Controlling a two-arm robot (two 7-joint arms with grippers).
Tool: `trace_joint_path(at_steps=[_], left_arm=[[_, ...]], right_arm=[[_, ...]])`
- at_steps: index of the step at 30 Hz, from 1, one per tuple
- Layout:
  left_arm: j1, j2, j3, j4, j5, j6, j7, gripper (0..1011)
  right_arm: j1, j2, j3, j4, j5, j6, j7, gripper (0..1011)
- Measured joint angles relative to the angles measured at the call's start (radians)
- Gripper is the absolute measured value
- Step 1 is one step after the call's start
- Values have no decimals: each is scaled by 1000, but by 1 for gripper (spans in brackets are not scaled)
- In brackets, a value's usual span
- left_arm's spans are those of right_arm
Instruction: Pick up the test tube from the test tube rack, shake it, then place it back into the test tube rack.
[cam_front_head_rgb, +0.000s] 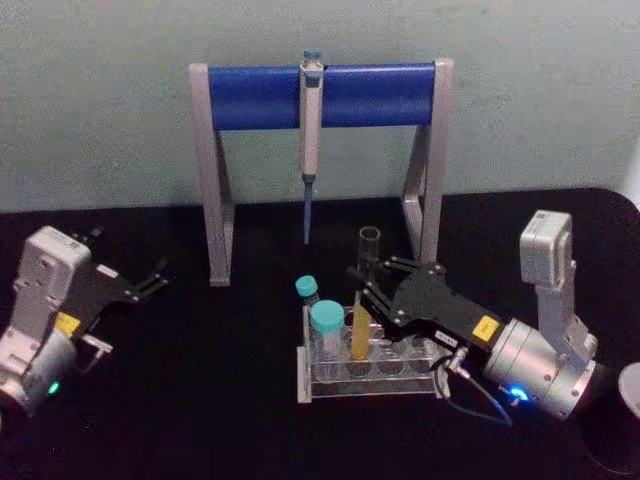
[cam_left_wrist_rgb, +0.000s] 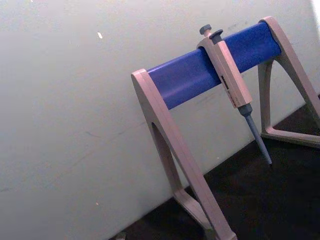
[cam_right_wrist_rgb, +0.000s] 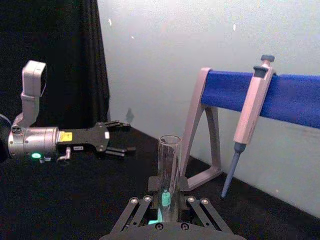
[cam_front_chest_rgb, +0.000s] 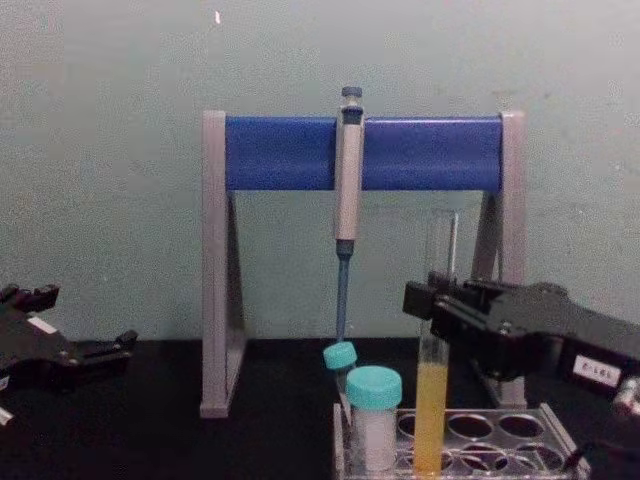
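Near the worktop's front edge, right of centre: test tube rack (cam_front_head_rgb: 380, 386) is sitting flat on the black worktop (cam_front_head_rgb: 200, 400).
Test tube: test tube (cam_front_head_rgb: 358, 335) is held upright by the right pincer, round bottom not yet seated, yellow liquid filling its lower part, open mouth up.
Neighbours: wide teal-capped tube (cam_front_head_rgb: 327, 325) is standing just beside it on the left; small teal-capped tube (cam_front_head_rgb: 306, 289) is sitting behind that one.
Right pincer: right pincer (cam_front_head_rgb: 368, 272) is reaching in from the worktop's right edge and sitting around the bare glass above the liquid, above the rack's top plate.
Right grip state: it is clenching the tube.
Left pincer: left pincer (cam_front_head_rgb: 135, 255) is idling near the left edge, released, holding nothing.
Back edge: pipette stand (cam_front_head_rgb: 260, 95) is standing there, with the pipette (cam_front_head_rgb: 311, 120) hanging from its blue bar, tip pointing down behind the rack.
Step in hand: judging by the pose, probably setting the tube back into the rack.
Doing it well: I'd be squeezing squarely and only moderately, since smooth glass is likely slippery and fragile. I'd be lowering straight along the tube's axis until the round bottom seats in the hole.
Risks: likely clipping the wide capped tube when setting back, or spilling from the uncapped mouth, so the tube should be staying near upright.
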Motion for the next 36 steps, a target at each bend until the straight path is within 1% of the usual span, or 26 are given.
trace_joint_path(at_steps=[17, 36], left_arm=[[0, 0, 0, 0, 0, 0, 0, 1001], [0, 0, 0, 0, 0, 0, 0, 1001]], right_arm=[[-4, -21, -5, 40, -22, 2, -11, 232], [-11, -43, 4, 72, -23, 1, -15, 232]])
